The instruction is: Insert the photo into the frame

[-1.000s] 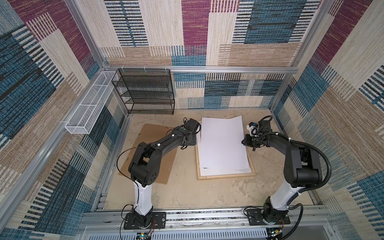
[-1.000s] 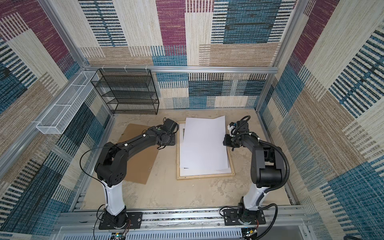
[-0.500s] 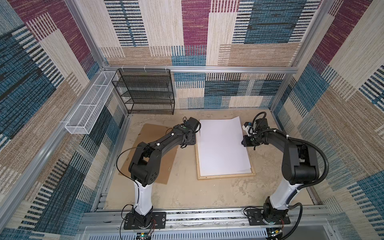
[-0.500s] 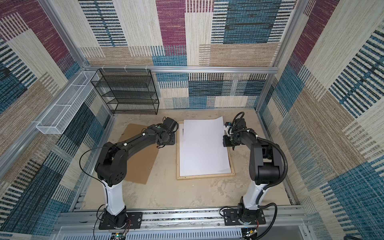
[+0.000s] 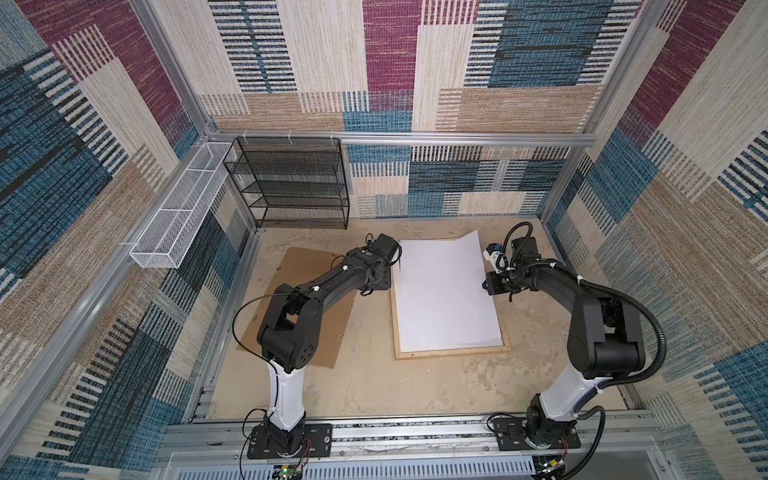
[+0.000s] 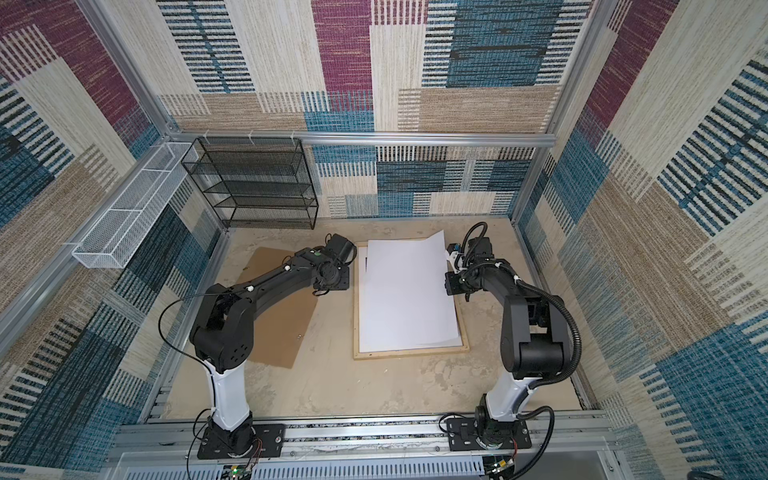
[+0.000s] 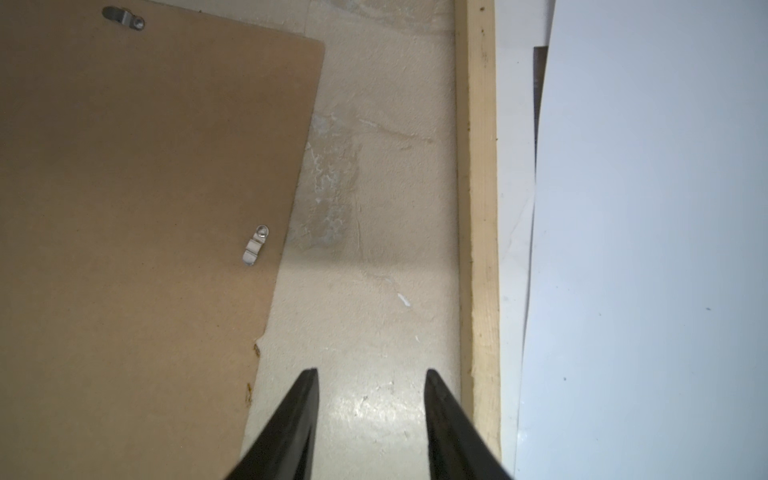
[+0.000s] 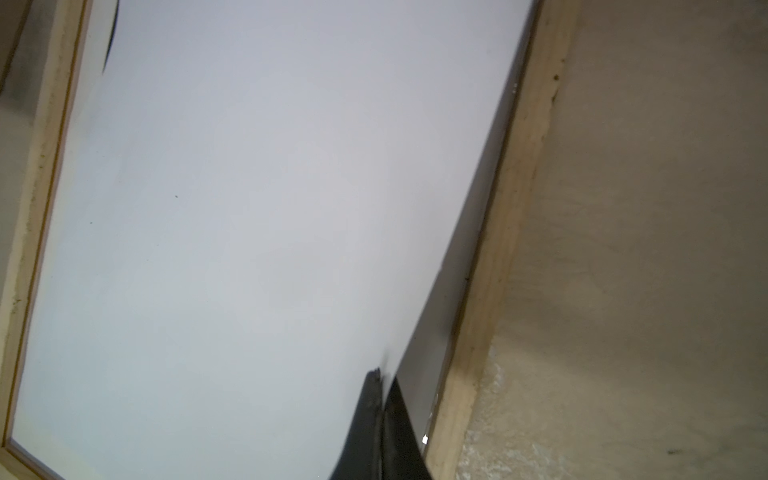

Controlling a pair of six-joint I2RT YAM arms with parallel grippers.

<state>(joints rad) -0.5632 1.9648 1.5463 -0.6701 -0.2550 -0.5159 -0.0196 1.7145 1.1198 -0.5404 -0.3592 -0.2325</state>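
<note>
The right gripper (image 8: 380, 374) is clamped on the right-hand edge of the photo (image 8: 249, 208), its two fingers pressed together with the paper between them. The pinched edge is held up off the right rail of the frame (image 8: 511, 208), and a dark gap shows beneath it.

In both top views the photo (image 5: 444, 299) lies blank white side up across the frame (image 5: 453, 354), so its picture side cannot be seen. The far right corner curls upward.

The left gripper (image 7: 372, 372) has its jaws apart and empty. It hangs over bare table between the brown backing board (image 7: 145, 208) and the frame's left rail.

Over the last second the sheet has slid a little toward the near rail of the frame. The right gripper has kept its pinch throughout, and the left arm has hardly moved. That suggests the aligning step is still under way, and what seems left after it is lowering and releasing the raised right edge so the paper settles inside the rails.

Under the photo's left edge a white mat (image 7: 515, 208) already sits in the frame.

No brand, label or writing is legible anywhere. The board carries only small metal clips (image 7: 254, 245).
</note>
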